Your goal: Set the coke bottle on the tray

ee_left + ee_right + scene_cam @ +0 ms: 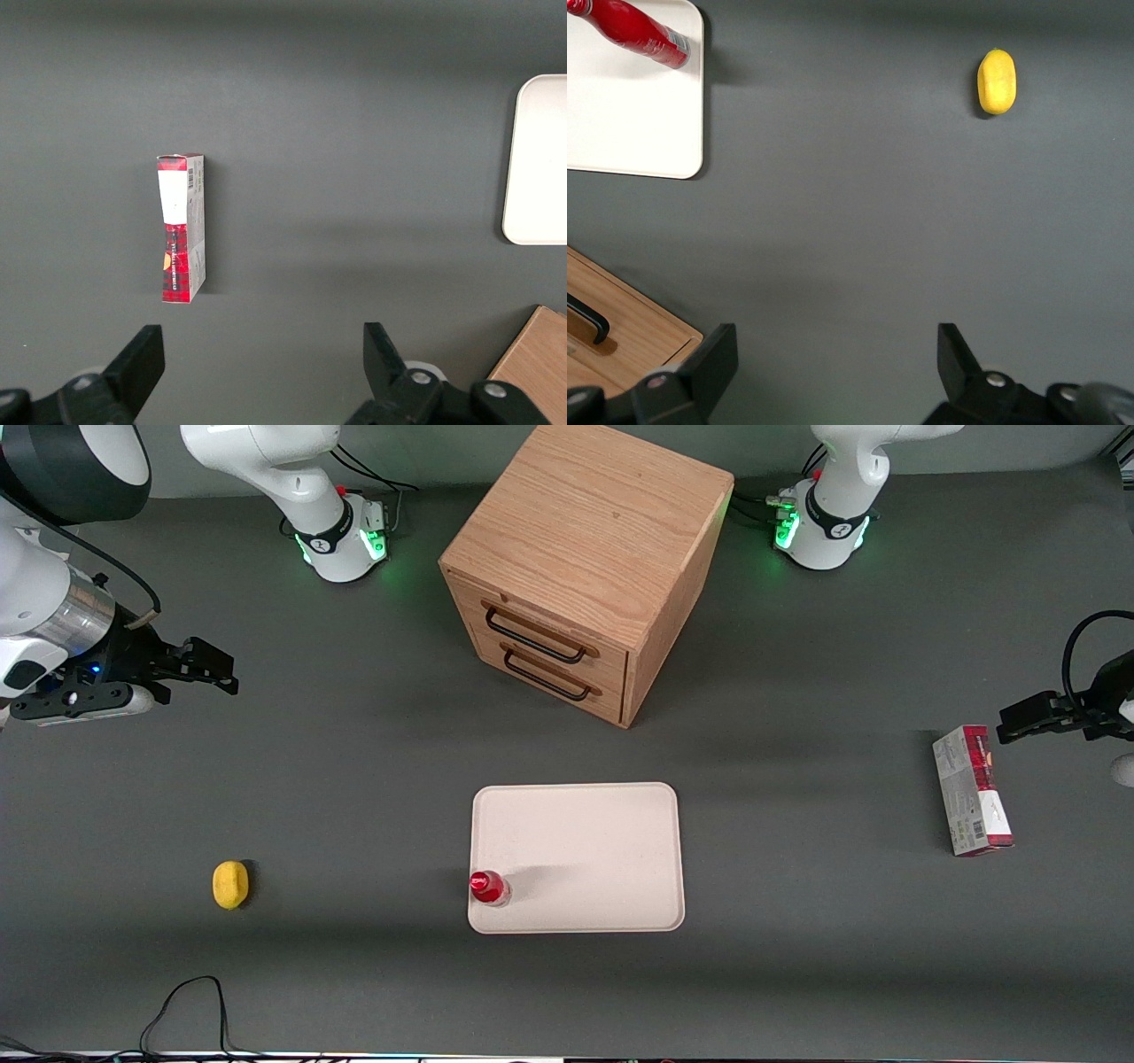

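Held above the table at the working arm's end with fingers spread and nothing between them, the gripper (211, 672) is well apart from the coke bottle (488, 887), which stands upright on the cream tray (602, 841) at its corner nearest the lemon (230, 885).

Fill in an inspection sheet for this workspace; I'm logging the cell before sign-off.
Surface: grey table, no spills seen.
Job's things: coke bottle upright on the tray, at its edge toward the working arm.
Clutter: lemon, carton, cabinet with both drawers shut.
Grippers: gripper open, raised near the working arm's end, holding nothing.
Cables: black loop at the table's near edge.
Surroundings: nothing seen.
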You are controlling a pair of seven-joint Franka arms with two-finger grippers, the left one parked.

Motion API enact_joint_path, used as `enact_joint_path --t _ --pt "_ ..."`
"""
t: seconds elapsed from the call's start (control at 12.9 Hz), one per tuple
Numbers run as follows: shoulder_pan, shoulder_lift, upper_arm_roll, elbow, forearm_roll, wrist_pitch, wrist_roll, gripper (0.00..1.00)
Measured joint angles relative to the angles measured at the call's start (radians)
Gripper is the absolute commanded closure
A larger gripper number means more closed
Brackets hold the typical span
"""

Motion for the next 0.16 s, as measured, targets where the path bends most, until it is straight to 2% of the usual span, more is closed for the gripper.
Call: enact_joint_path --t 0.16 --pt "-0.011 0.000 -0.003 0.011 0.000 -0.030 0.000 0.00"
